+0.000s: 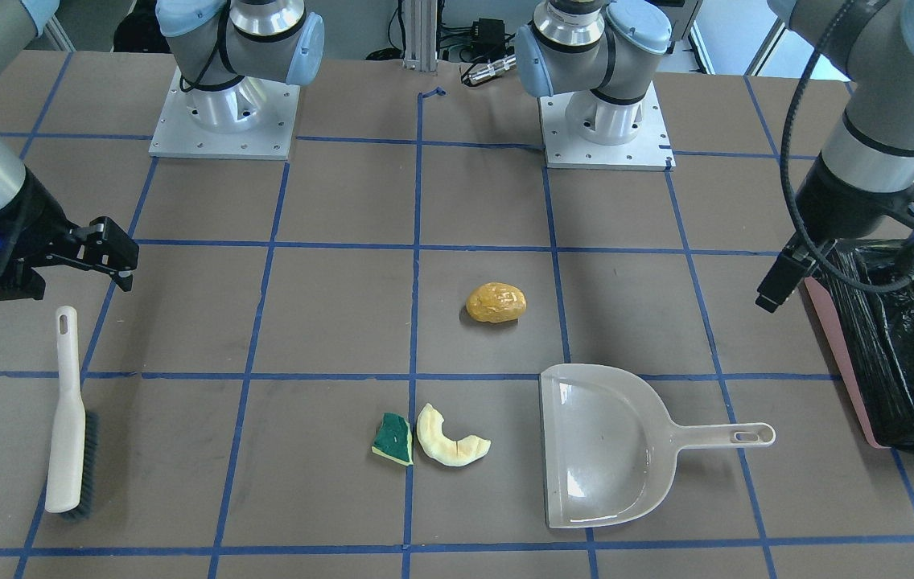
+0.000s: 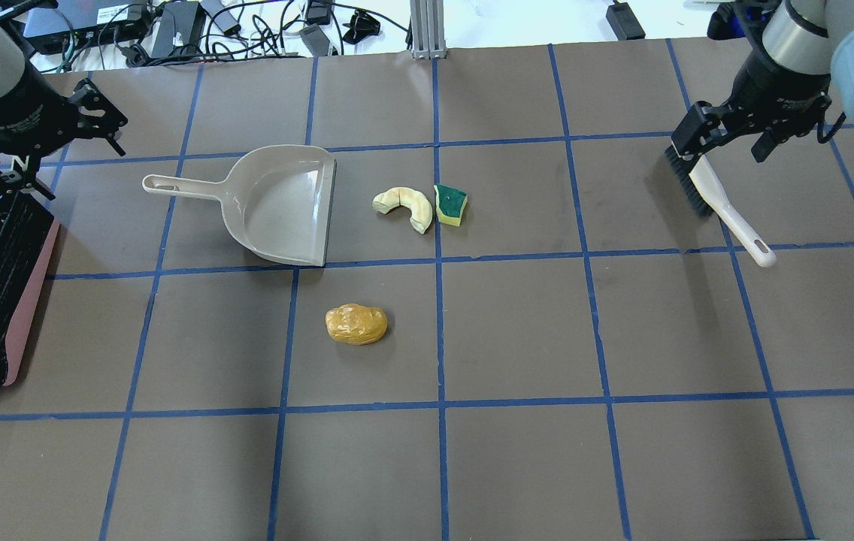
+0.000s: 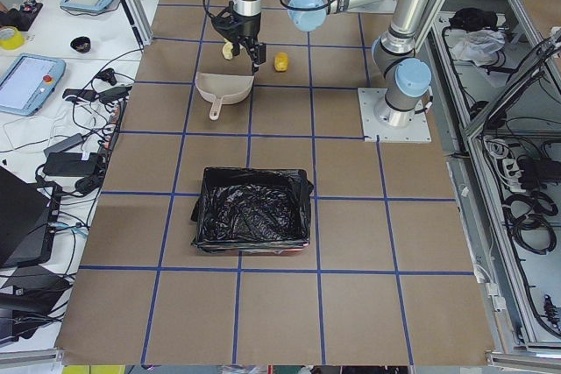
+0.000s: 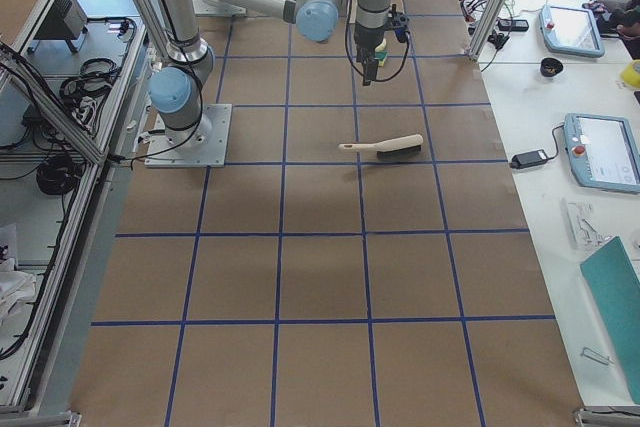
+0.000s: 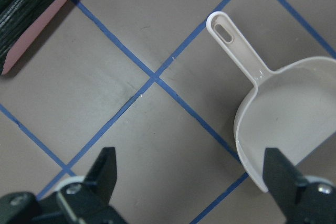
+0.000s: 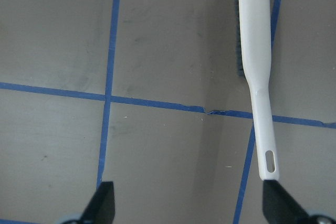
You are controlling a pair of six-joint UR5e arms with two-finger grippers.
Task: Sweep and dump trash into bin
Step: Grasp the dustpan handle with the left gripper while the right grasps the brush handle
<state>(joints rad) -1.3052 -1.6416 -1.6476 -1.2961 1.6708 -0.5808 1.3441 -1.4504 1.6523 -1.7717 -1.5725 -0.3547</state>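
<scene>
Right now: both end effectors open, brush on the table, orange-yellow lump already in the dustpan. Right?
No: the orange-yellow lump lies on the table, apart from the empty dustpan, per the overhead exterior view. The left end effector and right end effector are open; the brush is on the table.

The tabletop carries one orange-yellow lumpy piece, one pale crescent slice and one green-and-yellow sponge wedge, three scraps together. Also one beige dustpan, one brush, one pink bin.
</scene>
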